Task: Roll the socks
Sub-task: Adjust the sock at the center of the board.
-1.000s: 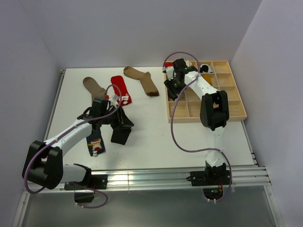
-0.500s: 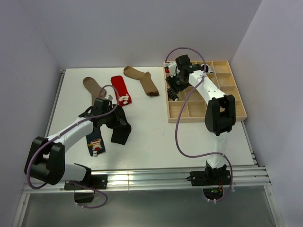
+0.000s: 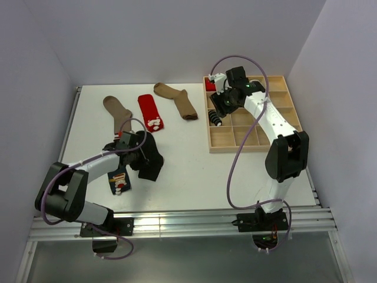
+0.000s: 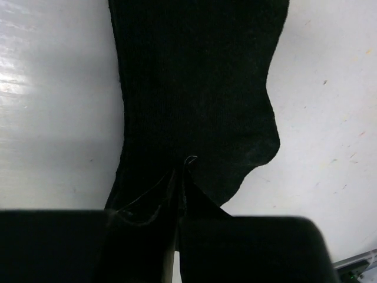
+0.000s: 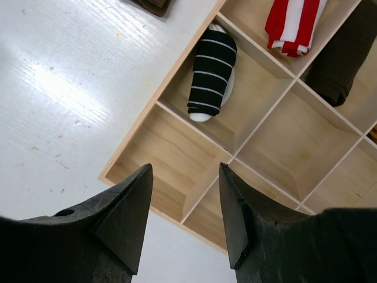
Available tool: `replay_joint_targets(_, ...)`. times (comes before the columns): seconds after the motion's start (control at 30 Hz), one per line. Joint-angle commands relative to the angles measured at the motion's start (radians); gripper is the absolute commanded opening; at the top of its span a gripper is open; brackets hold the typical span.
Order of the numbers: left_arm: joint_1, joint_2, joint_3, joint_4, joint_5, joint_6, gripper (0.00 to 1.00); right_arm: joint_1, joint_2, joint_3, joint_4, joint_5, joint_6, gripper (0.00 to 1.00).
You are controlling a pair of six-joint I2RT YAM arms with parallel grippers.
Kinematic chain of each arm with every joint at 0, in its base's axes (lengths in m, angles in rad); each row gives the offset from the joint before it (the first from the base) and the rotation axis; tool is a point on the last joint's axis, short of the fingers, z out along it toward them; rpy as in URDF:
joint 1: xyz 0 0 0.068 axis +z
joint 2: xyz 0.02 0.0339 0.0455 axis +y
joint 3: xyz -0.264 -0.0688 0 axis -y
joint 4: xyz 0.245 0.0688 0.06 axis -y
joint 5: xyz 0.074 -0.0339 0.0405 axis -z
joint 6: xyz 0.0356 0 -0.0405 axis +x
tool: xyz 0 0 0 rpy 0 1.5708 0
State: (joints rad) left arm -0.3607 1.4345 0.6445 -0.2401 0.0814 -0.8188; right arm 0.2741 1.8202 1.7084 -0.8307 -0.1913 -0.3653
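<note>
Wooden divided tray [image 3: 225, 137] on white table [image 3: 188, 168]

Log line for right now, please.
left jaws: shut on black sock | right jaws: open above tray | striped sock: rolled, in tray compartment

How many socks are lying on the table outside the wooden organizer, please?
5: a tan sock, red sock and second tan sock at the far side; a navy sock and black sock by the left gripper. The arm may hide more.
</note>
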Motion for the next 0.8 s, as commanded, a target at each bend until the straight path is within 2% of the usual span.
replay_joint_targets(0.0,-0.020,0.018,-0.042,0.077,-0.025,-0.069,0.09,-0.004,-0.084,-0.030,0.008,-0.030,-0.017,0.56)
replay_joint_targets(0.47,-0.270,0.288,0.093,0.130,0.011,-0.114,0.08,-0.004,-0.208,-0.202,0.047,-0.046,-0.063,0.56)
replay_joint_targets(0.77,-0.322,0.287,0.099,0.150,0.034,-0.146,0.10,0.013,-0.318,-0.375,0.104,-0.122,-0.115,0.56)
